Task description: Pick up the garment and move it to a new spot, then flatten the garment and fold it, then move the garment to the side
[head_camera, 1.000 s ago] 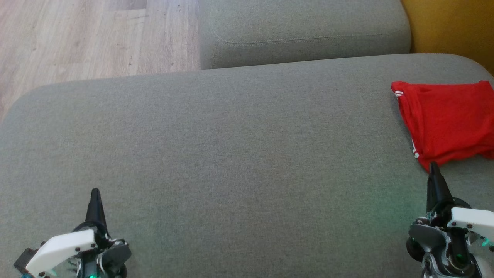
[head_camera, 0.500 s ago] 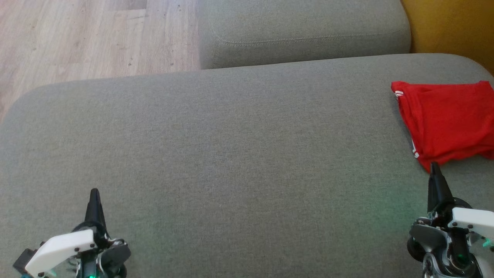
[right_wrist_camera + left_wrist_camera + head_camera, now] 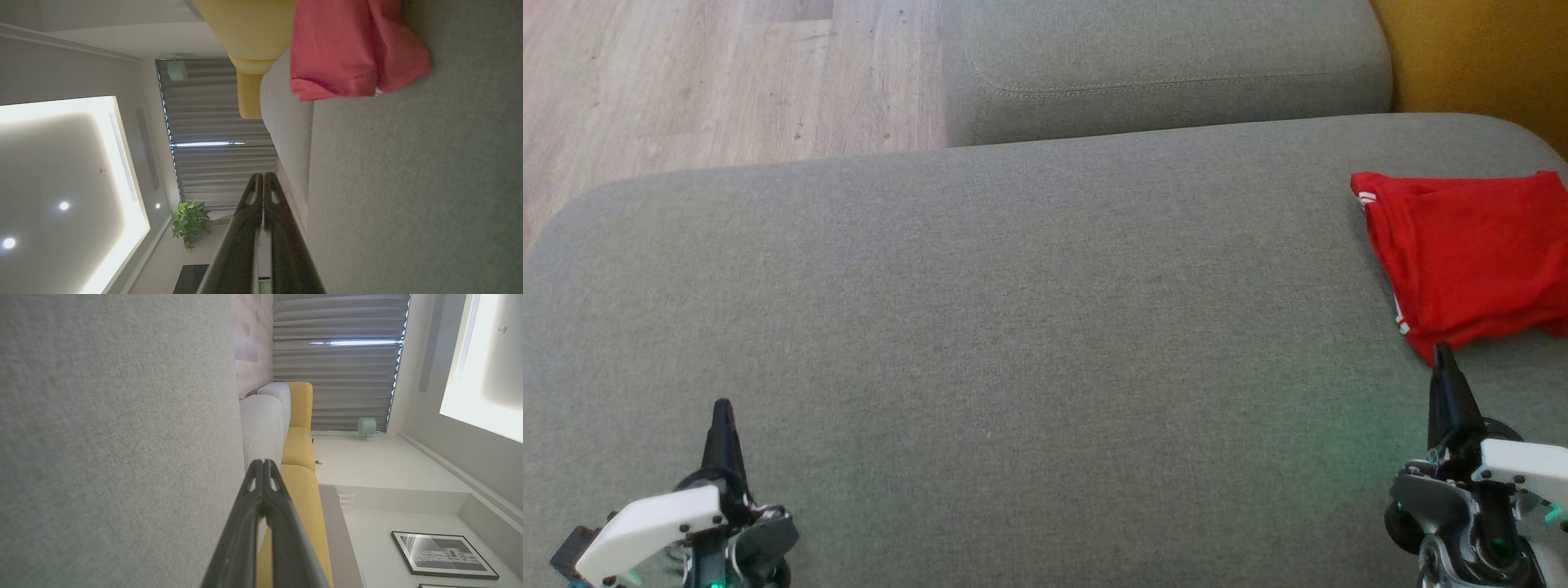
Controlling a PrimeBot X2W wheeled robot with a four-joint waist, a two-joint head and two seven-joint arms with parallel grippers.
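Note:
A folded red garment (image 3: pixel 1470 253) with white trim lies at the right edge of the grey sofa cushion (image 3: pixel 1013 343); it also appears at the top of the right wrist view, as the red garment (image 3: pixel 347 49). My right gripper (image 3: pixel 1444 353) is shut and empty, its tip just short of the garment's near corner. At the lower left my left gripper (image 3: pixel 722 408) rests above bare cushion, shut and empty. Both pairs of fingers press together in the wrist views, left gripper (image 3: pixel 263 462) and right gripper (image 3: pixel 261 175).
A second grey cushion (image 3: pixel 1168 65) sits behind the main one. Wooden floor (image 3: pixel 686 73) lies at the far left. A yellow cushion (image 3: pixel 1478 57) borders the back right. The broad cushion between my arms holds nothing.

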